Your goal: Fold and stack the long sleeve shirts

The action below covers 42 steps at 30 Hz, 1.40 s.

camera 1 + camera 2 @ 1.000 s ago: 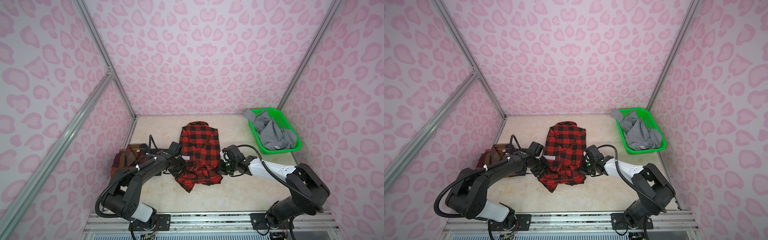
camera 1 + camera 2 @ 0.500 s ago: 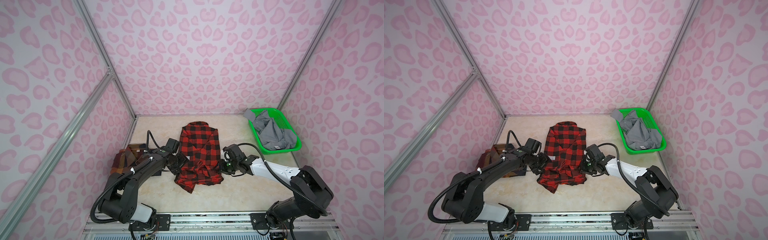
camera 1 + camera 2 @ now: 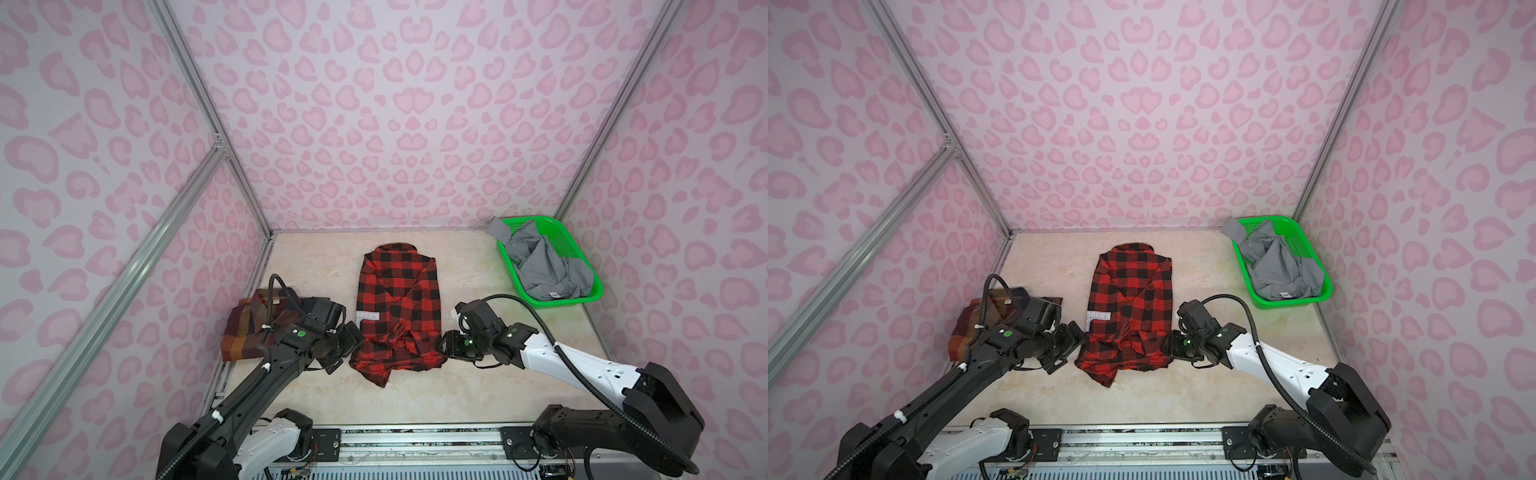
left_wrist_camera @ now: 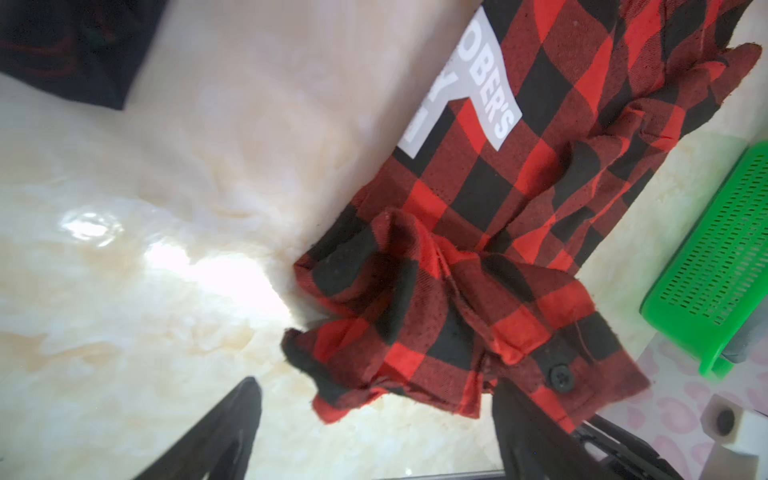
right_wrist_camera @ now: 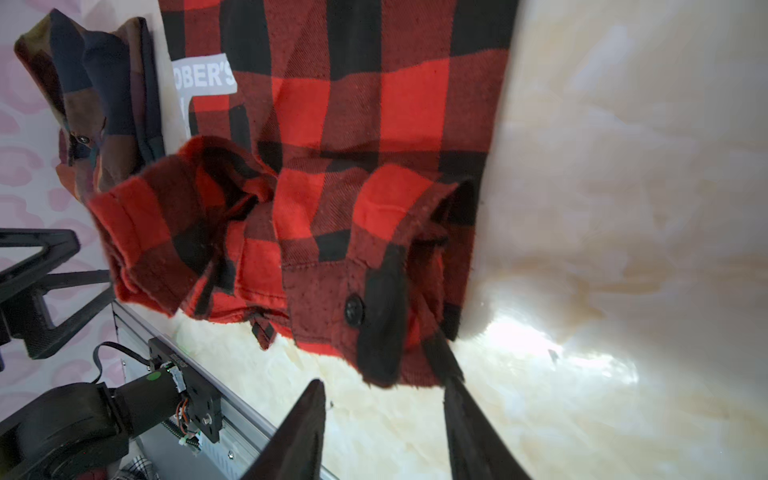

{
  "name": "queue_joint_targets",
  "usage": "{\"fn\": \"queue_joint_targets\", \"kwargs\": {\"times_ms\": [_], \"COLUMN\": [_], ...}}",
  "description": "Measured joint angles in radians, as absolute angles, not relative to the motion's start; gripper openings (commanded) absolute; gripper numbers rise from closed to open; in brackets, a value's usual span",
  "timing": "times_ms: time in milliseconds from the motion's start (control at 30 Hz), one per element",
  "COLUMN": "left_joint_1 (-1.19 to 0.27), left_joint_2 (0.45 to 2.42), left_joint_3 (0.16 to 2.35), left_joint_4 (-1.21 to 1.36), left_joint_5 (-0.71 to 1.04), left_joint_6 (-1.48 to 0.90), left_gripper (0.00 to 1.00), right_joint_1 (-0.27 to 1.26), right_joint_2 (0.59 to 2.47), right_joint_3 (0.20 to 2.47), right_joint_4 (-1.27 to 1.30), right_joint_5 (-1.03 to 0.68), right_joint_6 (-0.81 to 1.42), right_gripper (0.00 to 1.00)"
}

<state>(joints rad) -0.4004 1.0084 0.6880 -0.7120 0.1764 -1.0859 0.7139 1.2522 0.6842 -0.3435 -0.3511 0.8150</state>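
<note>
A checked shirt (image 3: 399, 299) is laid on the marbled table (image 3: 478, 374) within pink walls (image 3: 395, 104); the left claw (image 3: 348, 350) is opened wide, the right claw (image 3: 443, 347) partly, both empty.

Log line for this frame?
left gripper: open | right gripper: open | flannel: flat, hem rumpled between grippers | plaid shirt: folded | grey shirt: in basket

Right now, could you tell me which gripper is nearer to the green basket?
Right. The right gripper is at the red shirt's hem on the basket's side; the left gripper is across the shirt.
</note>
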Motion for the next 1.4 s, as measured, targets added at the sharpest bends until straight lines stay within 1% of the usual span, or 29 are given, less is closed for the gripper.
{"fn": "queue_joint_targets", "kwargs": {"times_ms": [133, 267, 400, 500, 567, 633, 700, 800, 867, 1033, 1133, 1200, 1233, 1300, 1400], "left_joint_1": [-0.407, -0.43, -0.476, -0.504, -0.513, -0.519, -0.526, -0.534, -0.54, -0.55, -0.552, -0.555, -0.556, -0.556, -0.556], "left_joint_2": [0.92, 0.896, 0.926, 0.965, 0.991, 1.019, 1.052, 1.097, 1.126, 1.202, 1.234, 1.246, 1.249, 1.255, 1.265], "left_joint_3": [0.587, 0.523, 0.495, 0.48, 0.472, 0.465, 0.465, 0.472, 0.484, 0.518, 0.53, 0.543, 0.55, 0.562, 0.573], "left_joint_4": [-0.717, -0.715, -0.665, -0.62, -0.584, -0.549, -0.513, -0.471, -0.447, -0.388, -0.37, -0.364, -0.363, -0.358, -0.355], "left_joint_5": [0.19, 0.208, 0.213, 0.213, 0.213, 0.212, 0.212, 0.208, 0.2, 0.182, 0.175, 0.17, 0.167, 0.159, 0.153], "left_joint_6": [-1.088, -1.111, -1.137, -1.155, -1.164, -1.178, -1.181, -1.185, -1.185, -1.185, -1.185, -1.184, -1.184, -1.181, -1.176], "left_gripper": [0.89, 0.9, 0.9, 0.91, 0.9, 0.87, 0.82, 0.73, 0.7, 0.55, 0.43, 0.38, 0.31, 0.23, 0.07], "right_joint_1": [0.83, 0.937, 0.97, 0.974, 0.974, 0.973, 0.97, 0.965, 0.958, 0.94, 0.932, 0.928, 0.927, 0.927, 0.927], "right_joint_2": [1.227, 1.283, 1.377, 1.406, 1.414, 1.422, 1.427, 1.427, 1.427, 1.427, 1.427, 1.427, 1.427, 1.427, 1.43], "right_joint_3": [0.687, 0.717, 0.729, 0.723, 0.719, 0.719, 0.719, 0.719, 0.719, 0.714, 0.713, 0.713, 0.713, 0.712, 0.708], "right_joint_4": [-0.348, -0.302, -0.25, -0.221, -0.202, -0.185, -0.179, -0.173, -0.171, -0.168, -0.162, -0.162, -0.162, -0.161, -0.154], "right_joint_5": [-0.321, -0.297, -0.277, -0.261, -0.262, -0.261, -0.258, -0.254, -0.254, -0.254, -0.255, -0.255, -0.255, -0.255, -0.254], "right_joint_6": [0.849, 0.879, 0.897, 0.897, 0.897, 0.894, 0.893, 0.886, 0.881, 0.863, 0.847, 0.837, 0.831, 0.821, 0.805], "right_gripper": [0.48, 0.48, 0.48, 0.48, 0.48, 0.48, 0.49, 0.48, 0.48, 0.48, 0.48, 0.48, 0.48, 0.48, 0.49]}}
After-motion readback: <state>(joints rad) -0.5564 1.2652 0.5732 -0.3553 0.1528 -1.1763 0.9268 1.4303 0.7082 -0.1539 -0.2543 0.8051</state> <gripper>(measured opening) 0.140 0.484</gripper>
